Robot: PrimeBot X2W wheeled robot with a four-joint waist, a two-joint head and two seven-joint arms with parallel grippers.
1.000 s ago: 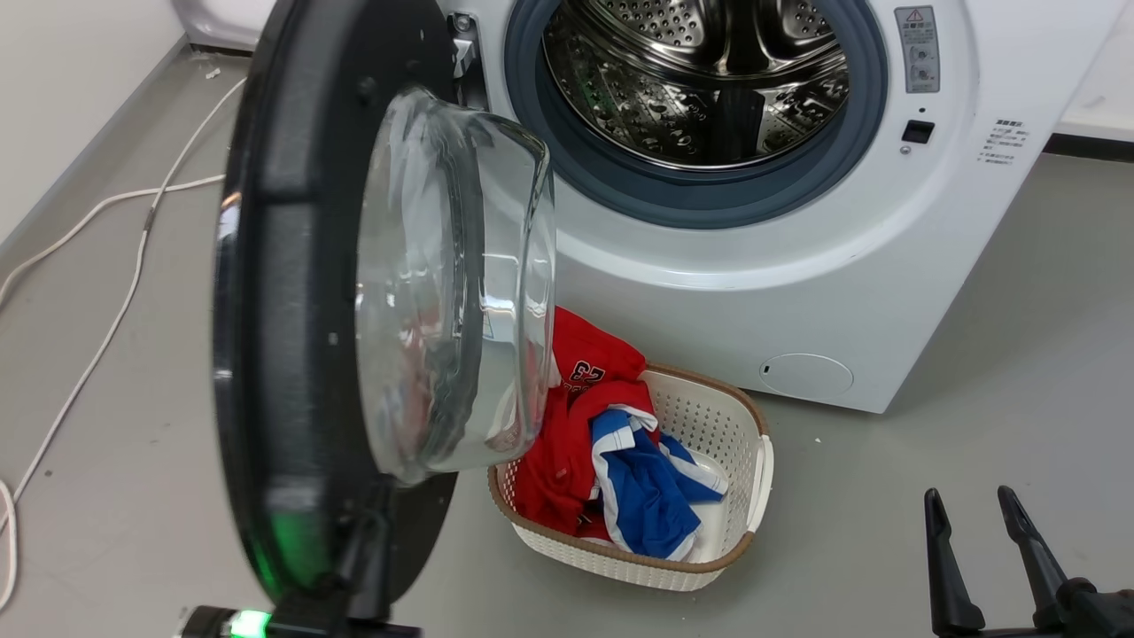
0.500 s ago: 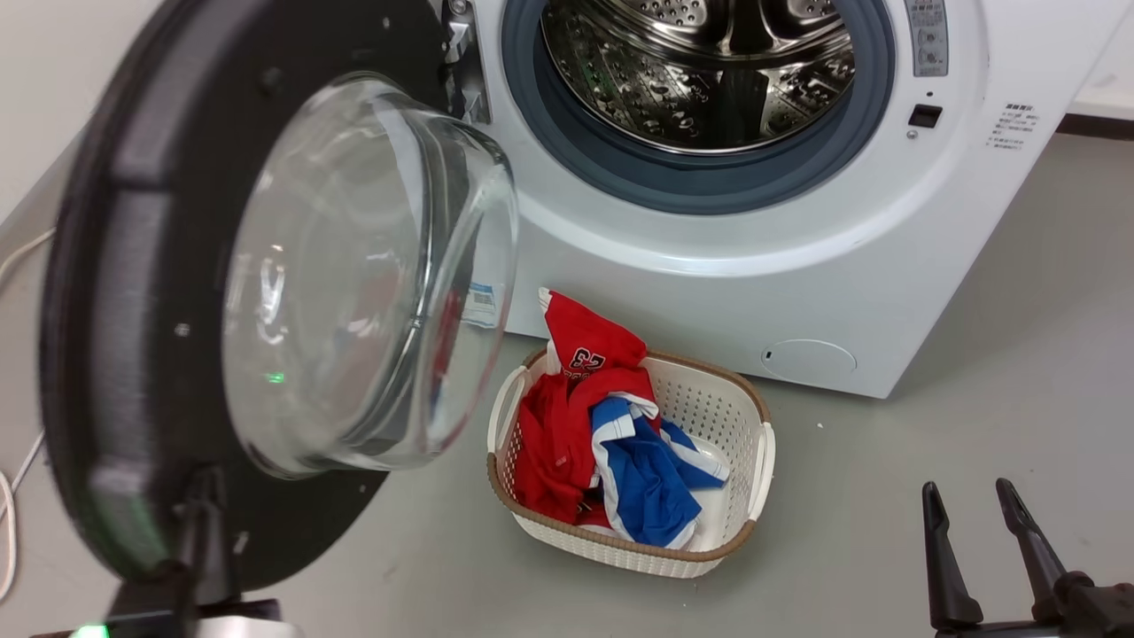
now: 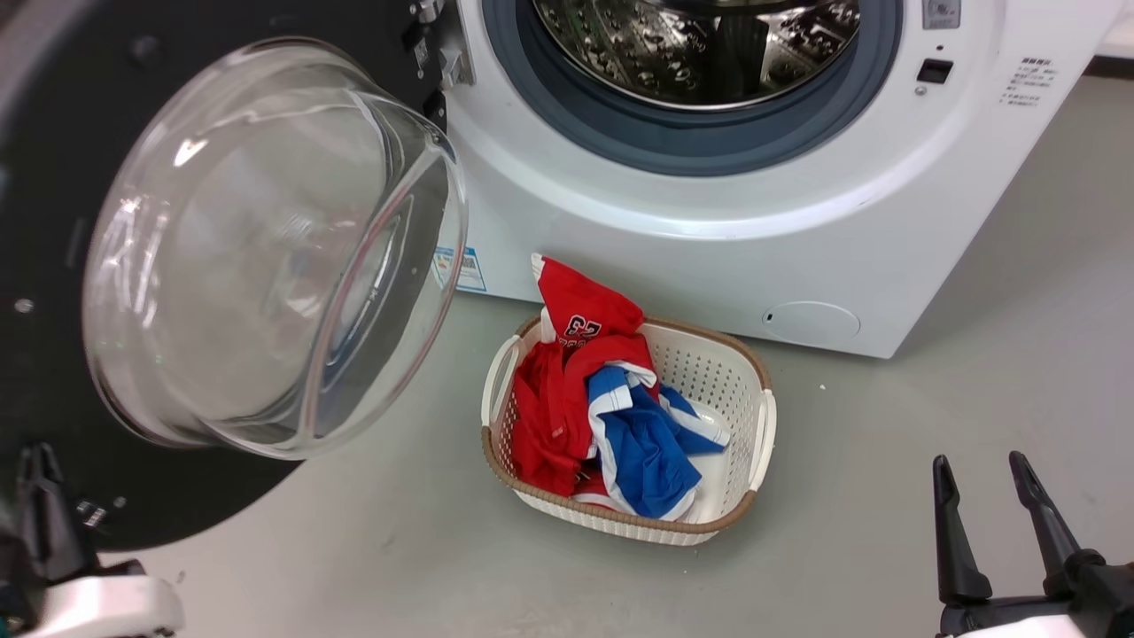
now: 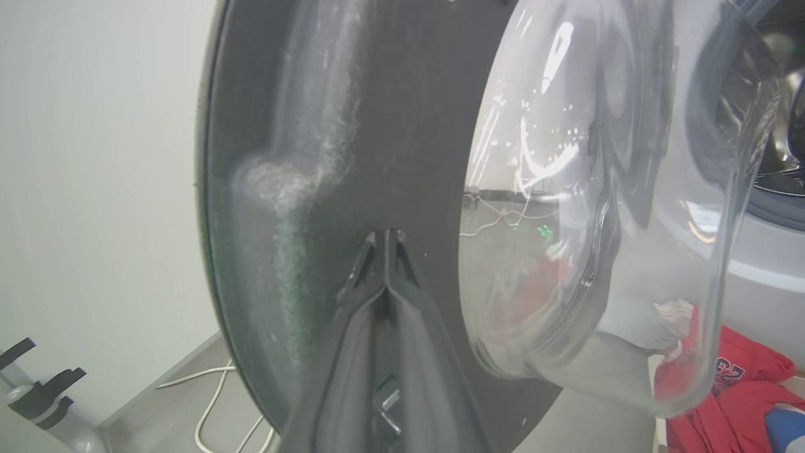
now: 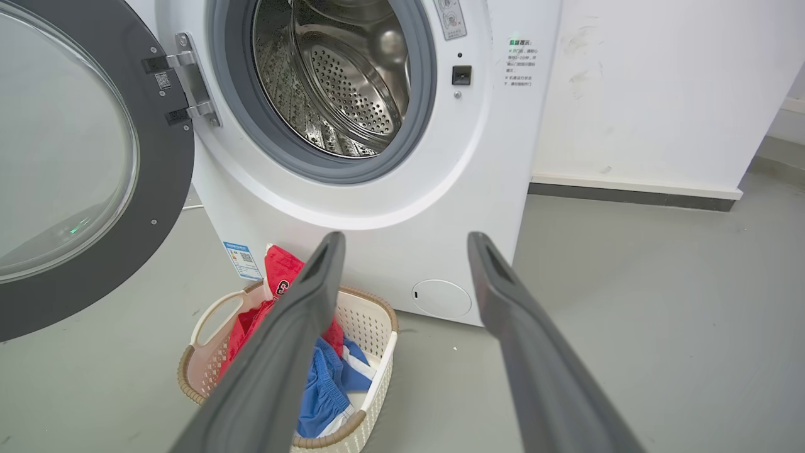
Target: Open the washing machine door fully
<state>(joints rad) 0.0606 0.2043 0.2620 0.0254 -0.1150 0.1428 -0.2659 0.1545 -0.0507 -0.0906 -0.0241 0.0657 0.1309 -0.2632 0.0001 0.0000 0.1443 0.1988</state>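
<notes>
Black washing machine door (image 4: pixel 352 126) is touched by pressed-together left gripper (image 4: pixel 385 238); right gripper (image 5: pixel 405 242) is held spread, empty, near laundry basket (image 5: pixel 210 314)

The washing machine door (image 3: pixel 266 248) pairs matt black plastic with clear glossy glass; the drum (image 5: pixel 333 82) is shiny perforated steel, the laundry basket (image 3: pixel 709 381) white perforated plastic.

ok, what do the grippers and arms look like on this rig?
Left gripper: two long matte dark-grey fingers tapering to narrow tips, white wrist shell behind. Right gripper: same dark tapered fingers on a black base, white shell below. No markings or cables visible.
</notes>
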